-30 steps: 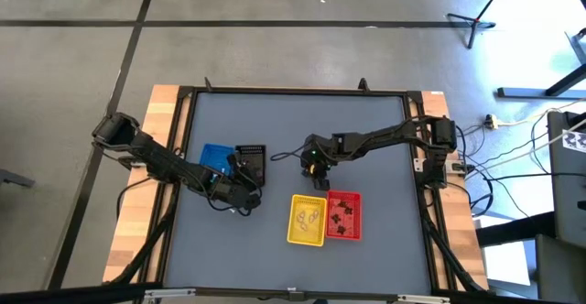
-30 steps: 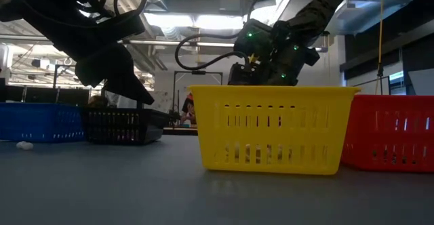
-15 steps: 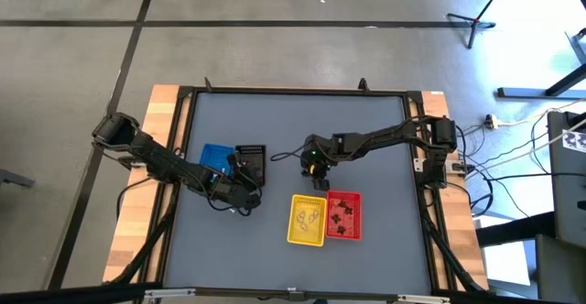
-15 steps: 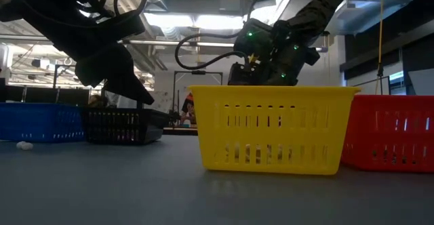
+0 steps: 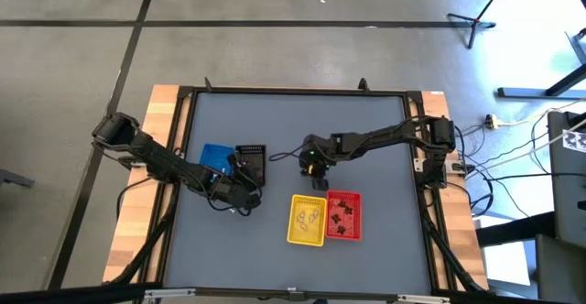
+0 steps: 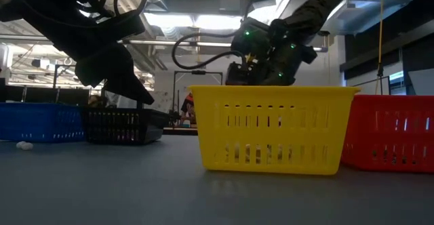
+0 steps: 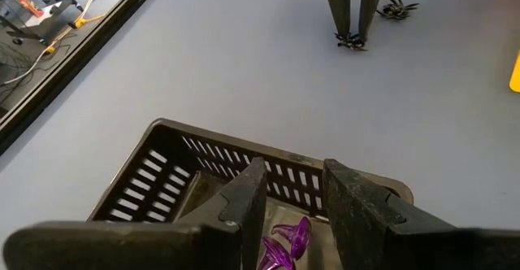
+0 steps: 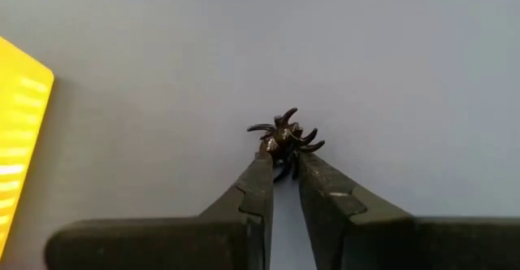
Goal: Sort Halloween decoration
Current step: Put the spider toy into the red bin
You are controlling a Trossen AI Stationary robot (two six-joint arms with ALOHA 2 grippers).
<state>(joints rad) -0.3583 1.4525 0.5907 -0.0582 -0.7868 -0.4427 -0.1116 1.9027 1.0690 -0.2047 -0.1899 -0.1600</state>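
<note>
- The right gripper [image 8: 281,166] stands near the middle of the desk [image 5: 366,139], just beyond the yellow basket [image 5: 308,220], its fingers [image 8: 257,180] pinching a small black spider [image 8: 283,137].
- A second black spider [image 7: 397,9] lies loose on the desk close by.
- The left gripper [image 7: 294,197] hovers over the black basket [image 7: 171,172], fingers parted with nothing between them; a purple trinket [image 7: 286,242] lies inside.
- The red basket [image 5: 344,214] touches the yellow one.

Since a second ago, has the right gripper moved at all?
Yes, slightly. In the low view the right gripper, shut on a black spider, has shifted a little to the picture's left against the yellow basket. The high view shows no clear change.
</note>
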